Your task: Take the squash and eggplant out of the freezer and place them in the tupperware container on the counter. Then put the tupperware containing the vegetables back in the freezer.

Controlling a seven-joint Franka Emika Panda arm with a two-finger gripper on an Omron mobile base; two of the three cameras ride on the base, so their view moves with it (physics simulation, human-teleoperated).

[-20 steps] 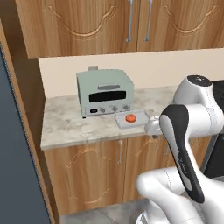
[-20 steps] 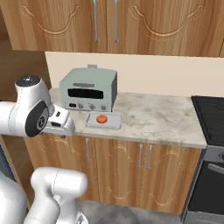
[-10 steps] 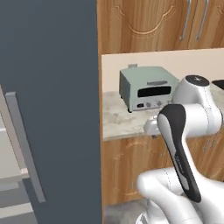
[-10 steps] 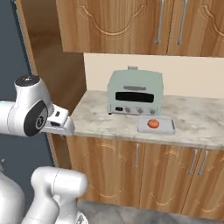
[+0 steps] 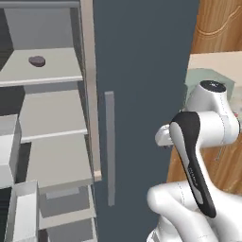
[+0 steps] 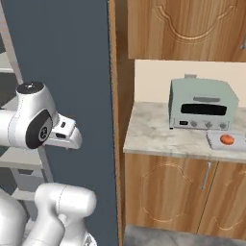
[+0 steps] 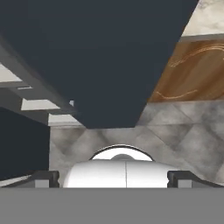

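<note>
The freezer [image 5: 142,71] stands open, the dark door with a grey bar handle [image 5: 109,147] beside it closed in front of me. On an upper inner shelf lies the eggplant [image 5: 37,60], a small dark purple lump. Far right on the counter [image 6: 158,137], the squash [image 6: 227,140] rests inside the tupperware container [image 6: 215,142]. My gripper [image 7: 113,177] is folded in close to the arm and points down at the floor beside the closed door. Its fingertips [image 7: 43,177] stand wide apart, open, with nothing between them.
A mint-green toaster oven [image 6: 202,104] sits on the counter behind the tupperware. Brown cabinet doors [image 6: 166,192] run under the counter. Pale drawers [image 5: 21,215] stick out of the freezer at the lower left. Grey floor tiles [image 7: 179,131] lie below the hand.
The whole picture has shifted: the base has moved left, bringing the open freezer into view and pushing the counter to the right. The arm holds its folded pose and the gripper stays open.
</note>
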